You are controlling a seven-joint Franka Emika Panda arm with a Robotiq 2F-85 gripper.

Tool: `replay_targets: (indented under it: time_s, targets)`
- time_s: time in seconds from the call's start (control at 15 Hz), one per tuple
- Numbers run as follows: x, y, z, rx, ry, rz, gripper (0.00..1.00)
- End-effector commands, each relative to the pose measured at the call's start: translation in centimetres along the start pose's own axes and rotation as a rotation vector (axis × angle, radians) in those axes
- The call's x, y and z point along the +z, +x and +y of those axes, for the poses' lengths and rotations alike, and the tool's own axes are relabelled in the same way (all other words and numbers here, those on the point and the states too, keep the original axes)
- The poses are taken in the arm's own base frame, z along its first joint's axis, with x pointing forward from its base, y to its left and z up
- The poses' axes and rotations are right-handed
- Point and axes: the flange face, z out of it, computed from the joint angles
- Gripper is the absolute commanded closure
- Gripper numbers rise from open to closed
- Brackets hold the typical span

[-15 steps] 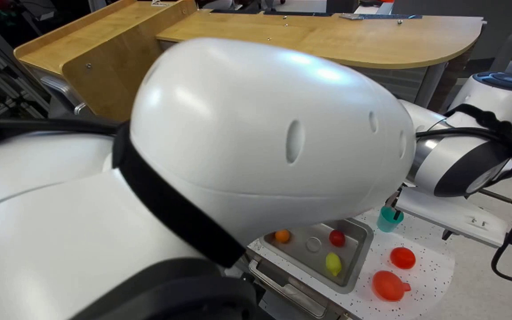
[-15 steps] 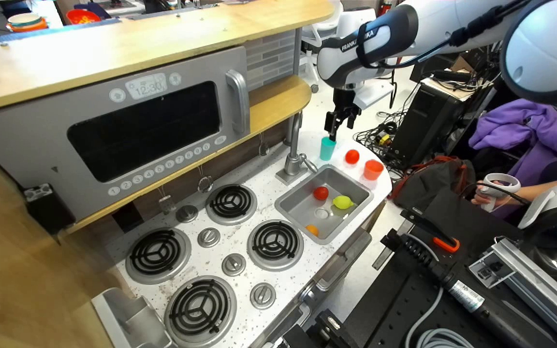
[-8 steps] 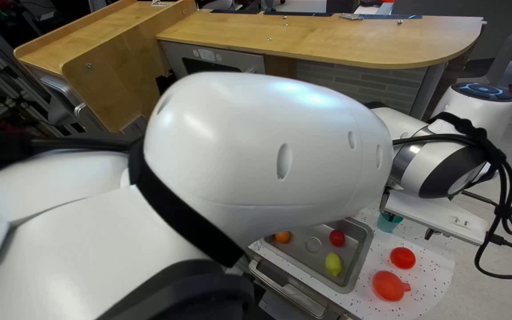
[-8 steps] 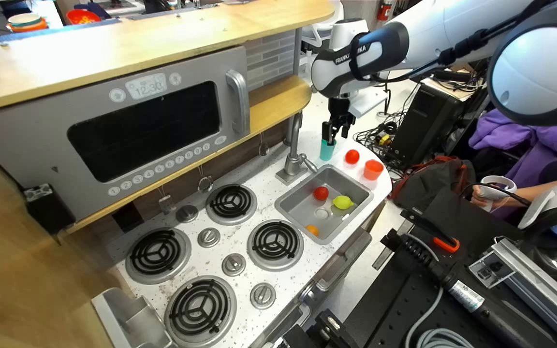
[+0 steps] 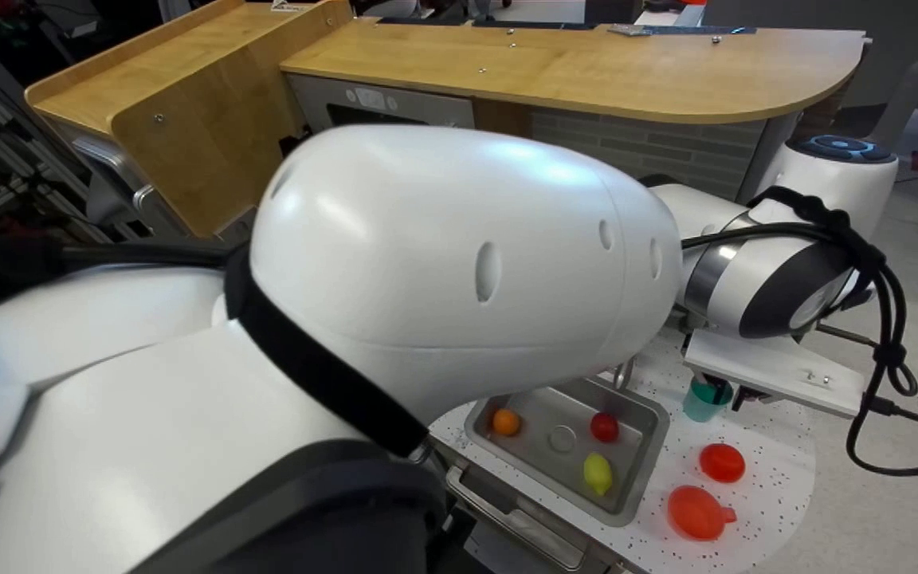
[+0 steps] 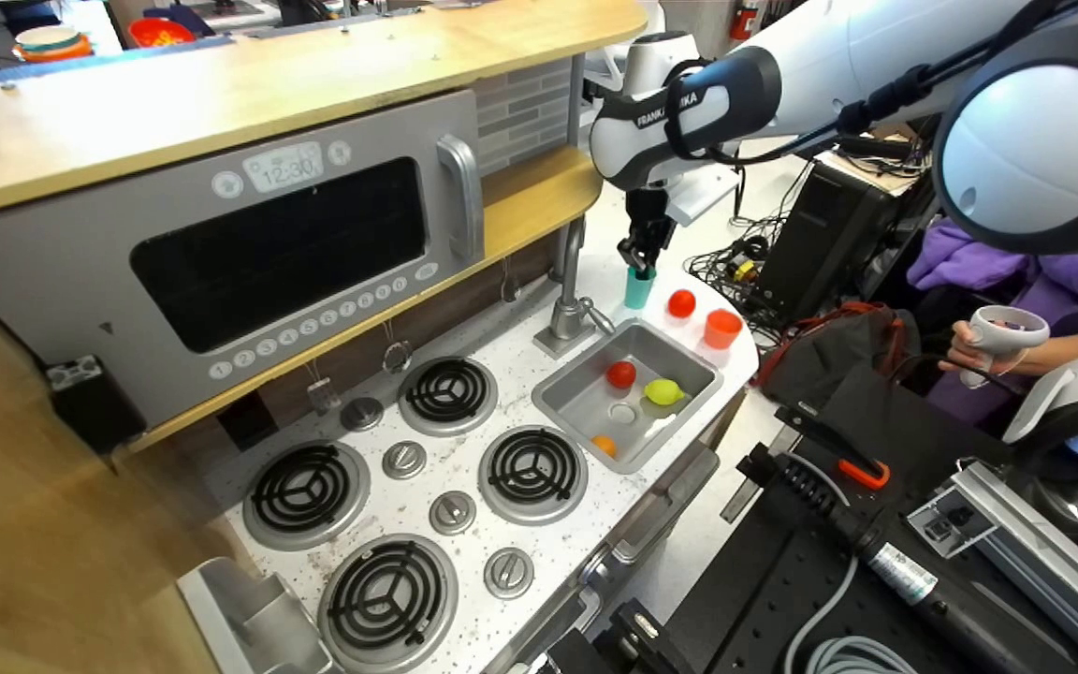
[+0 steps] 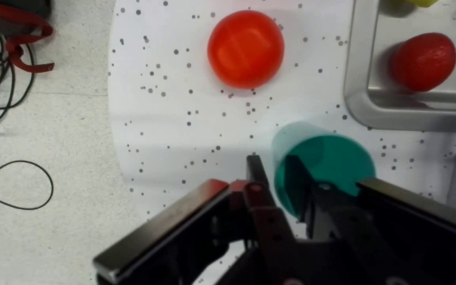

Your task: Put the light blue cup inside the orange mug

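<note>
— Which way does the light blue cup (image 7: 339, 158) lie from your jaws?

— To one side. Your gripper (image 7: 274, 163) straddles the part of the rim nearest the rounded end of the counter (image 7: 180, 134): one jaw outside the wall, the other down inside. So most of the cup lies from you toward the tap (image 6: 567, 318).

— And what do you have hold of?

— Your jaws are drawn well in, a narrow gap with the thin wall between them. Whether they press on it, you cannot tell: the wrist view is dark and blurred there.

— Where is it standing?

— Near the back corner of the rounded end, seemingly on the counter, its long axis upright in both exterior views. The orange mug (image 6: 722, 329) sits near the front corner of that end, mouth up by its look, and the smaller red piece (image 7: 246, 49) lies between the two.

— So what does your next move turn on?

— That offset. If the grip takes, you will likely want to lift first, clear the smaller red piece, then run toward the front corner. Line up the cup's mouth with the mug, not the jaws, since the cup should hang out on the tap's side. Pinched by one wall, it could swing or tip.
</note>
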Motion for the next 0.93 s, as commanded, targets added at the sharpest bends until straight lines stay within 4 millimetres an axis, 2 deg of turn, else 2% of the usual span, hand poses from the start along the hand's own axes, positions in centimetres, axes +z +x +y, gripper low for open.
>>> replay_targets:
  time_s: [0.0, 0.2, 0.4, 0.73, 0.87]
  targets:
    - [-2.6, 1.1, -0.1, -0.011, -0.006, 0.014, 1.00]
    - [-3.8, 0.9, 0.4, 0.014, 0.008, 0.017, 0.99]
    - [-4.5, -0.3, 2.5, 0.056, 0.014, 0.009, 0.99]
    - [-9.7, -1.3, 6.4, 0.085, 0.012, 0.104, 0.99]
    - [-9.6, -2.4, 6.6, 0.084, 0.018, 0.092, 0.99]
